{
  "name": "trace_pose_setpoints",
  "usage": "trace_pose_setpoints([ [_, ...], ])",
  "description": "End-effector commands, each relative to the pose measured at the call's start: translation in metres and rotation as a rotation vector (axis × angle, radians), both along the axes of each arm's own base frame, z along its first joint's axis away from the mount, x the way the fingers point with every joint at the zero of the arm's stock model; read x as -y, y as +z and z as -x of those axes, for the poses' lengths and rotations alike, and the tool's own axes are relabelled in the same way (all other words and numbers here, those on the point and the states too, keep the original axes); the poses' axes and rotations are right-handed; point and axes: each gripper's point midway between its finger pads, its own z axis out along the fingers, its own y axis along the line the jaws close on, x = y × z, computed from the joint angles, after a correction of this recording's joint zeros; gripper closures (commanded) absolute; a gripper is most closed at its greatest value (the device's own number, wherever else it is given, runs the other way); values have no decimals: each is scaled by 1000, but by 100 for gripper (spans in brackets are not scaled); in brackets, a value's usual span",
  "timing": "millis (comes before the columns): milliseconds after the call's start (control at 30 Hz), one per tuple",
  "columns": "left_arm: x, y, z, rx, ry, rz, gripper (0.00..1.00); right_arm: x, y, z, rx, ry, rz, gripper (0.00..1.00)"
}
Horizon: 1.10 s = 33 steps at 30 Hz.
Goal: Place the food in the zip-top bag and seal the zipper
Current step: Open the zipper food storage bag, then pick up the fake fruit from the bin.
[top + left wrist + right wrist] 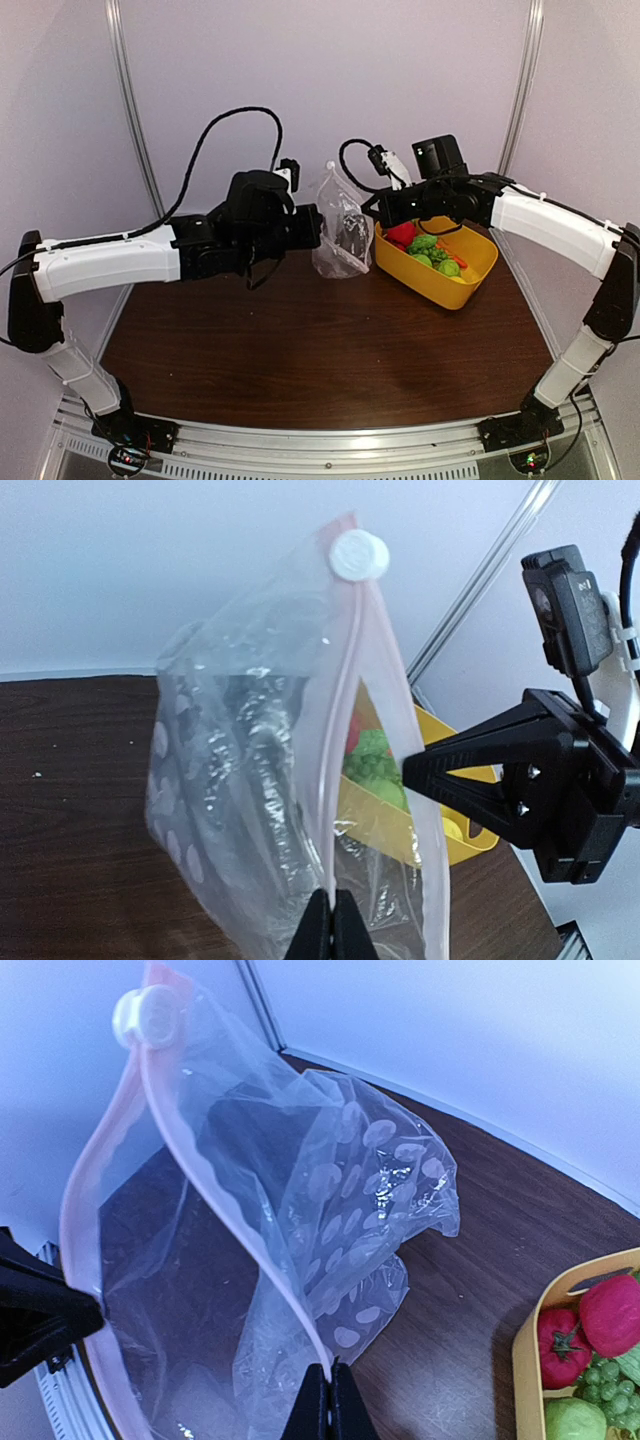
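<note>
Stage: bag-opening; loading not yet begun, by my read.
Zip-top bag: upright, lower end hanging clear of the tabletop, just left of the yellow basket; mouth turned on edge and parted.
Left jaws: clenched on one lip of the mouth, low on the edge (left wrist view).
Right jaws: clenched on the opposite lip; the two sets draw the lips apart into a slot.
Zipper: pinkish strip, unsealed along all the length in view; white slider sits at the top end.
Bag contents: no food seen inside; the red and green showing through the film in the left wrist view read as the basket behind.
Food: in the basket, including red tomato, green grapes and carrot; none visible loose on the tabletop.
Done: bag held up, mouth open.
Left: every piece to carry across, then lips pressed together and the slider run along the whole strip.
Snag: both sets of jaws are taken up with the bag, so one likely has to let go to fetch food; the mouth may sag shut then.
</note>
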Motion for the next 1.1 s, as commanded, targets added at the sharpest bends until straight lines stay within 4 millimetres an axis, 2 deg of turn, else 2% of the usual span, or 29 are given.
trace_pose_setpoints([
  [0, -37, 9, -5, 18, 154, -33, 100, 43, 6, -26, 79, -276, 117, 100],
  [67, -44, 9, -6, 29, 179, -44, 100, 52, 6, -29, 84, -327, 132, 100],
  [133, -42, 11, -6, 43, 171, -45, 100, 52, 4, -28, 76, -323, 131, 100],
  [200, -35, 11, -7, 50, 142, -51, 100, 41, 1, -23, 60, -265, 103, 100],
  [267, -25, 9, -7, 61, 102, -64, 100, 18, 5, -9, 39, -119, 47, 100],
  [367, -22, 4, -12, 79, 100, -135, 100, -3, 21, 10, 50, 58, -1, 81],
  [467, -35, 5, -20, 119, 131, -267, 100, -1, 38, 15, 55, 135, -27, 67],
  [500, -43, 4, -24, 125, 143, -317, 100, 3, 43, 14, 50, 148, -42, 65],
  [567, -62, 5, -30, 139, 161, -409, 100, 28, 51, -2, 46, 120, -73, 62],
  [633, -82, 12, -33, 168, 181, -476, 100, 57, 47, -26, 43, 41, -68, 61],
  [767, -107, 34, -27, 254, 195, -596, 100, 123, 14, -80, -1, -159, -16, 46],
  [800, -109, 39, -26, 269, 186, -620, 100, 134, 3, -90, -14, -190, 2, 43],
  [867, -104, 34, -23, 268, 125, -670, 100, 151, -20, -108, -35, -241, 46, 38],
  [933, -88, 11, -22, 234, 29, -710, 100, 159, -40, -120, -37, -263, 94, 31],
  [1067, -41, -68, -15, 108, -207, -725, 100, 161, -69, -139, -69, -288, 116, 28],
])
